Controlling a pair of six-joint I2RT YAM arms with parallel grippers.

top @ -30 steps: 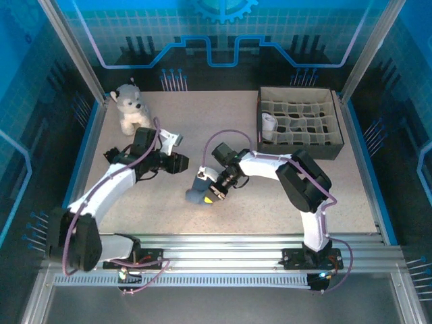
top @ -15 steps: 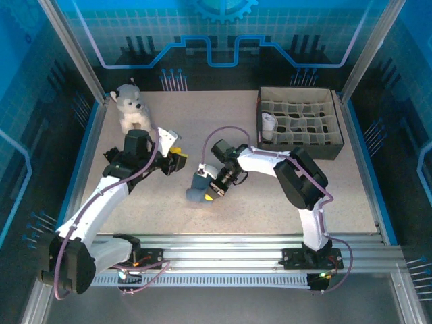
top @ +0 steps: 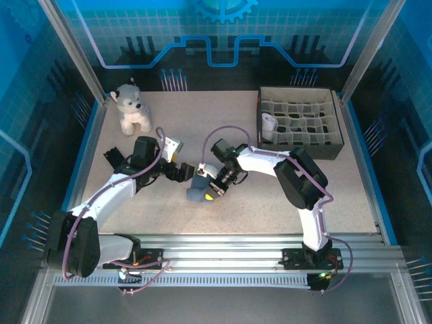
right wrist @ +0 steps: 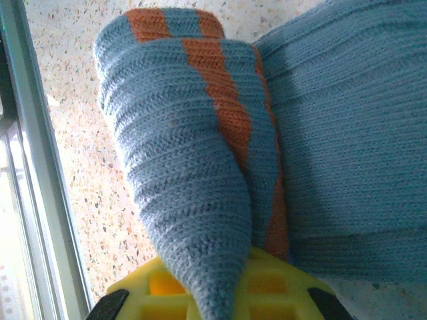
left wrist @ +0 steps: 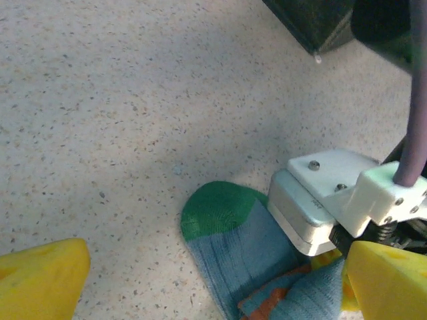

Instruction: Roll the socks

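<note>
Teal-green sock [top: 197, 194]: ribbed knit, rounded green toe, grey-blue bands, orange stripes. It lies partly rolled mid-way across the speckled table [top: 270, 202].
Right gripper [top: 212, 192]: yellow pads pinch the sock's rolled end.
Left gripper [top: 184, 171]: jaws spread wide, just beside the sock.
Far edge: plush dog [top: 131, 108] and divided box [top: 304, 150], which holds a rolled white sock [top: 270, 124].

surface: speckled table [top: 270, 196] | on it: teal sock [top: 197, 195], plush dog [top: 131, 108], divided box [top: 304, 150]

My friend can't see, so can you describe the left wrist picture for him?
A blue-grey sock with a green toe lies on the speckled table between the yellow fingers of the open left claw. The right claw holds its orange-striped end.
</note>
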